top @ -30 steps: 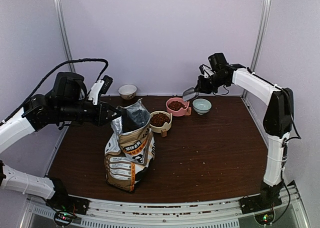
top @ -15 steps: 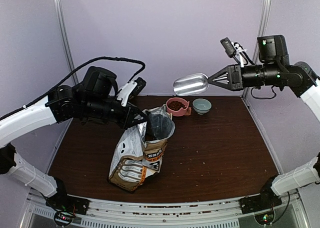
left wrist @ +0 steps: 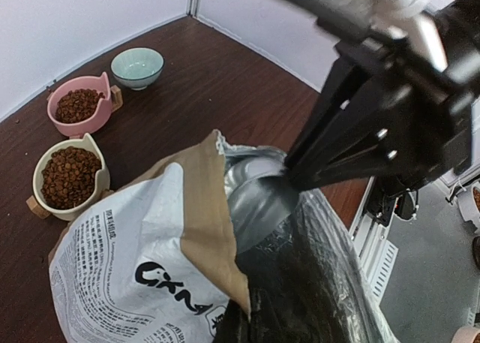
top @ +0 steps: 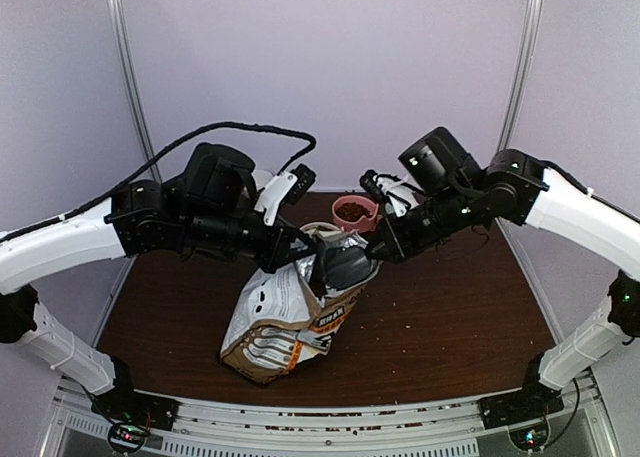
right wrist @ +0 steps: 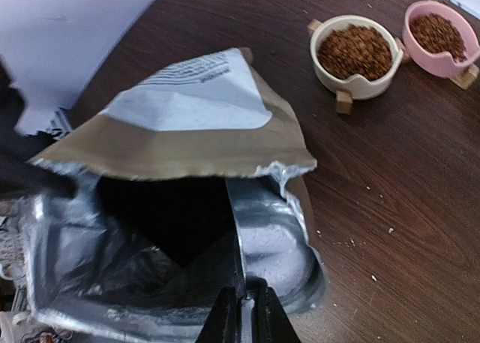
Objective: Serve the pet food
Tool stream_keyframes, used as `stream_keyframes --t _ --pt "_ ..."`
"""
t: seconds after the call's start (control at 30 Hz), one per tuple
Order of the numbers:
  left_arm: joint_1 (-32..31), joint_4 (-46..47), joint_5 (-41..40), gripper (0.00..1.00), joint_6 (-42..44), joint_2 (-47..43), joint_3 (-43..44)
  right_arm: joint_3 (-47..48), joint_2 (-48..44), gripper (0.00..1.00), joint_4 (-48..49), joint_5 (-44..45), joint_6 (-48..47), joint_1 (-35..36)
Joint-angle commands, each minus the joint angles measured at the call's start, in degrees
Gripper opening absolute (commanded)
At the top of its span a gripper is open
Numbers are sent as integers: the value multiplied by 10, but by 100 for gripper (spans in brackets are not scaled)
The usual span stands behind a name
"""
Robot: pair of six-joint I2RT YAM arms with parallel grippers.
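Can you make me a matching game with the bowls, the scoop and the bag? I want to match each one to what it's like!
Things:
1 pink bowl
2 teal bowl
3 scoop
4 bag

States:
A empty
B open at the top
C holds kibble
D dipped inside the bag

Pairs: 1-C, 2-A, 3-D, 4-B

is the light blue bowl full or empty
Empty. The left wrist view shows the light blue bowl with a bare inside, while the pink bowl and cream bowl nearby hold kibble.
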Motion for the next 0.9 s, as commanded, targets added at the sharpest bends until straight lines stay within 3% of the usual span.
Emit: stream_keyframes --t 0.0,0.1,0.4,0.6,0.87 --pt "-23 109 0 0 -5 5 -18 12 78 0 -100 211 67 27" --pt "-31 143 4 0 -10 13 -50 -56 111 0 -35 170 89 37" --pt "-34 277 28 0 -14 55 -150 -122 209 0 229 -142 161 41" --pt "-34 283 25 0 -12 62 -145 -175 178 0 347 -270 228 22" --pt "-34 269 20 0 -6 37 -141 -244 115 0 446 -360 285 1"
